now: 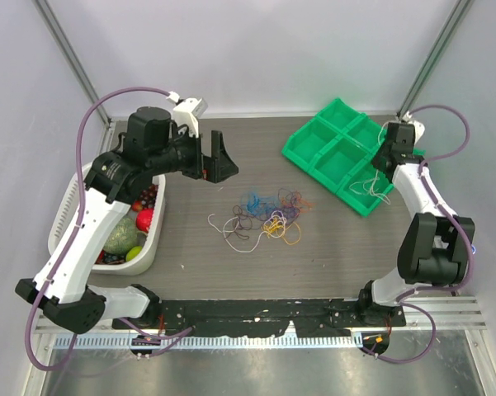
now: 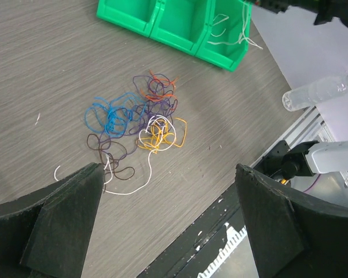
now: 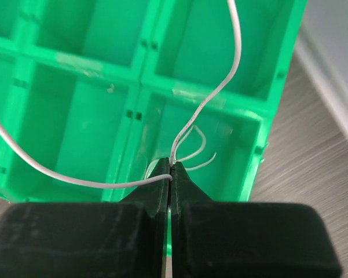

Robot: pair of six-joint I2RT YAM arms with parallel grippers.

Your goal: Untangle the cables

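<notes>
A tangle of thin cables (image 1: 268,213) in blue, purple, yellow, orange, red and white lies mid-table; it also shows in the left wrist view (image 2: 140,126). My left gripper (image 1: 217,159) is open and empty, held above the table to the left of the tangle, its fingers (image 2: 58,223) wide apart. My right gripper (image 1: 386,158) is shut on a white cable (image 3: 217,87) over the green bin tray (image 1: 338,153). The cable loops from the closed fingertips (image 3: 171,172) above a compartment (image 3: 231,145) that holds other white cables (image 1: 370,186).
A white basket (image 1: 70,206) with toy fruit and vegetables stands at the left. The green tray (image 2: 179,23) has several compartments. A clear plastic bottle (image 2: 318,91) lies beyond the table's right edge. The black base rail (image 1: 256,312) runs along the front.
</notes>
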